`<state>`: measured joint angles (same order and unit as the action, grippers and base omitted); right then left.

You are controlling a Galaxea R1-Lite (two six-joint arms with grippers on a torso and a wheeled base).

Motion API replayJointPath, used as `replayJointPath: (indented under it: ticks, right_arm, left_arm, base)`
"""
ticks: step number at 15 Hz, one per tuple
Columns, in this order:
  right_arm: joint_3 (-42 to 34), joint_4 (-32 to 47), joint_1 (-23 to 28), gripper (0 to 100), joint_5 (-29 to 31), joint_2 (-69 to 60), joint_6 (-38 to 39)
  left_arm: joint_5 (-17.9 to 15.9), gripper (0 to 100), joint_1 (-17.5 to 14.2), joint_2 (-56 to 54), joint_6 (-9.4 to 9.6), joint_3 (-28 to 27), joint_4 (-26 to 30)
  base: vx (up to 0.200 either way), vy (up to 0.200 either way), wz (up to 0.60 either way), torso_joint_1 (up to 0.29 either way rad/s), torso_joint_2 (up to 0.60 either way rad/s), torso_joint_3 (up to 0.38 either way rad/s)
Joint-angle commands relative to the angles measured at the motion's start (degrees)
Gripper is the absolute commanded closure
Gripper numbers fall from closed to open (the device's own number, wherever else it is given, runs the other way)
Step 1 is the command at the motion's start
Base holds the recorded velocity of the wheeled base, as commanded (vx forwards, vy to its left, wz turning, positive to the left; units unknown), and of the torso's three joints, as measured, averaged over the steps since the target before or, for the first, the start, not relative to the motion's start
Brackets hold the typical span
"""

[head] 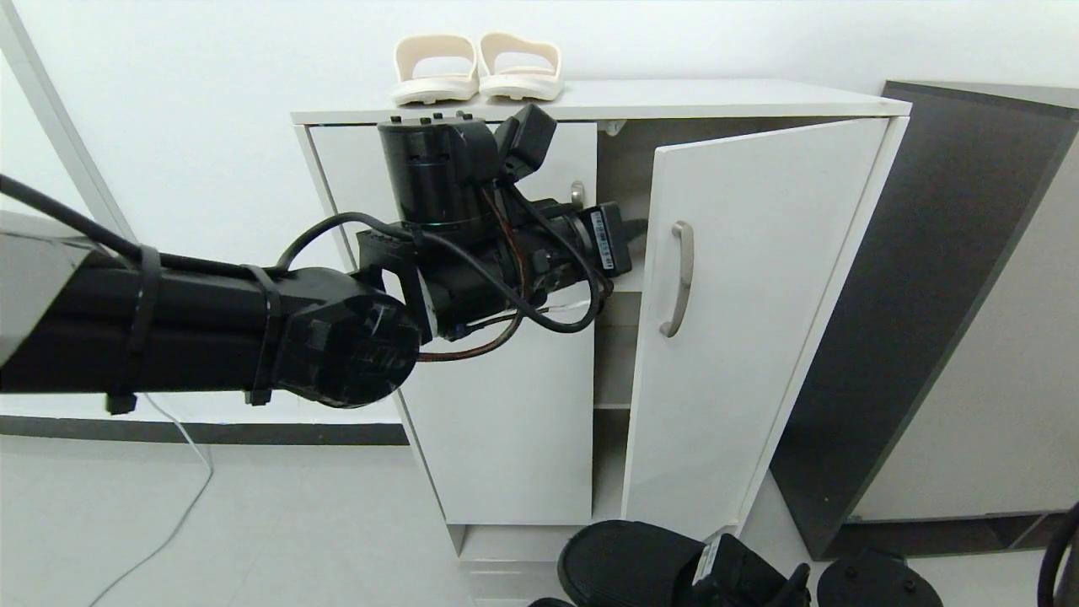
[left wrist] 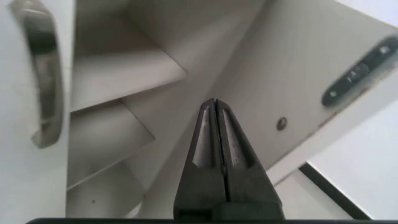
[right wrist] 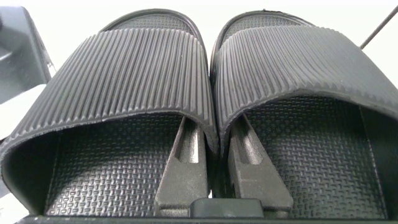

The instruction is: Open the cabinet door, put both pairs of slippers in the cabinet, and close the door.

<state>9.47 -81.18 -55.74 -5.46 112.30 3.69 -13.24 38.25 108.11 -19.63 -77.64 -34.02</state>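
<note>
The white cabinet (head: 506, 421) has its left door closed and its right door (head: 742, 337) swung partly open, leaving a dark gap between them. My left gripper (head: 632, 226) (left wrist: 216, 106) is shut and empty, its tip in that gap near the top, beside the open door's inner face (left wrist: 292, 68) and in front of the shelves (left wrist: 124, 74). A cream pair of slippers (head: 476, 67) lies on the cabinet top. Low in front of the cabinet, my right gripper (head: 742, 582) (right wrist: 214, 124) is shut on the touching inner sides of the black pair of slippers (head: 628, 561) (right wrist: 143, 68).
A dark grey panel (head: 927, 295) stands right of the cabinet, close behind the open door. The open door carries a metal handle (head: 679, 278); the left door's handle (left wrist: 43, 81) is near my left gripper. A white cable (head: 181, 506) runs over the floor on the left.
</note>
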Motion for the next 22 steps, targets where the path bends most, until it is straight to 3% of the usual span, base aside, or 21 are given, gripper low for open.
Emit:
replayJointPath:
  ticks: [1, 3, 7, 10, 12, 14, 15, 16, 17, 18, 19, 20, 22]
  right_arm:
    - [-0.24, -0.03, -0.69, 100, 0.01, 0.29, 0.00]
    - [-0.33, -0.12, -0.69, 100, 0.01, 0.20, 0.00]
    - [-0.42, -0.21, -1.75, 100, 0.01, 0.20, 0.00]
    - [-0.51, -0.82, -1.75, 100, 0.01, 0.20, 0.09]
    - [0.11, -0.82, -1.13, 100, 0.36, 0.46, 0.26]
    - [2.83, -1.53, 2.03, 100, 3.97, 2.05, 0.44]
    - [3.54, -1.44, 2.65, 100, 5.46, 2.22, 0.44]
    - [5.03, -1.44, 4.76, 100, 10.30, 3.19, 0.53]
    - [5.12, -1.44, 5.02, 100, 10.91, 3.28, 0.53]
    - [5.03, -1.35, 5.73, 100, 13.20, 3.45, 0.61]
    - [5.73, -1.26, 5.81, 100, 13.99, 3.54, 0.70]
    - [6.52, -1.09, 5.81, 100, 14.07, 3.63, 0.70]
    - [7.49, -1.09, 6.17, 100, 14.34, 4.33, 0.70]
  left_arm:
    - [0.23, 100, 1.21, -0.70, 0.73, 1.09, -0.25]
    - [0.23, 100, 4.28, -3.52, 3.02, 5.40, -0.78]
    - [0.06, 100, 13.07, -6.94, 4.33, 10.85, -3.15]
    - [0.23, 100, 13.34, -6.68, 4.69, 10.58, -3.15]
    - [1.81, 100, 9.29, -7.74, 5.39, 11.46, -3.24]
    - [9.46, 100, 4.46, -11.87, 6.71, 15.15, -3.59]
    - [11.57, 100, 3.58, -13.54, 6.79, 16.65, -3.51]
    - [18.25, 100, -0.46, -21.53, 8.03, 25.17, -3.33]
    - [18.78, 100, -1.43, -22.94, 8.46, 26.67, -3.33]
    - [19.92, 100, -8.37, -31.47, 9.87, 36.07, -3.07]
    - [20.01, 100, -15.93, -43.42, 12.95, 48.20, -2.80]
    - [20.09, 100, -20.15, -50.89, 15.23, 53.74, -2.01]
    - [23.96, 100, -30.43, -67.32, 16.29, 61.03, 7.22]
  base:
    - [-0.200, 0.000, 0.00, 0.007, 0.00, -0.002]
    - [-0.200, 0.000, 0.00, 0.002, 0.01, 0.000]
    - [-0.200, 0.000, 0.00, 0.001, 0.00, 0.004]
    - [-0.133, 0.000, 0.00, 0.000, 0.00, 0.003]
    - [0.000, 0.000, 0.00, 0.000, 0.00, 0.000]
    - [0.000, 0.000, 0.00, 0.000, 0.00, 0.000]
    - [0.000, 0.000, 0.00, 0.000, 0.00, 0.000]
    - [0.000, 0.000, 0.00, 0.000, 0.00, 0.000]
    - [0.000, 0.000, 0.00, 0.000, 0.00, 0.000]
    - [0.000, 0.000, 0.00, 0.000, 0.00, 0.000]
    - [0.000, 0.000, 0.00, 0.000, 0.00, 0.000]
    - [0.000, 0.000, 0.00, 0.000, 0.00, 0.000]
    - [0.000, 0.000, 0.00, 0.000, 0.00, 0.000]
